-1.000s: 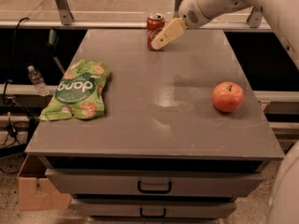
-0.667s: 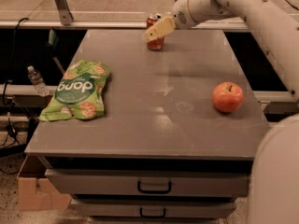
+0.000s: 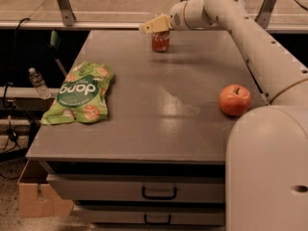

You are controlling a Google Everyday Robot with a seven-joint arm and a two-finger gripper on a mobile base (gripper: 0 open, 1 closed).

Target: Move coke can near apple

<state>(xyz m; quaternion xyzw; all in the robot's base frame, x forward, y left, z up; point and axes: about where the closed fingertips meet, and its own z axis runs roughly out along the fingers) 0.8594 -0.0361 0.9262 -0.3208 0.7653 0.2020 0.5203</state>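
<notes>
The red coke can (image 3: 160, 42) stands upright near the far edge of the grey table (image 3: 144, 129), about mid-width. My gripper (image 3: 153, 26) sits right at the can's top, reaching in from the right on the white arm (image 3: 250, 37), and it hides the can's silver top. The red-orange apple (image 3: 235, 100) rests on the right side of the table, well nearer the front than the can and apart from it.
A green snack bag (image 3: 79, 93) lies flat on the table's left side. Drawers with dark handles (image 3: 159, 192) are under the tabletop. A water bottle (image 3: 37, 82) and a cardboard box (image 3: 36, 196) are off the table to the left.
My gripper has swung left and lowered from beside the can to over its top. The can, apple and bag have not moved on the table.
</notes>
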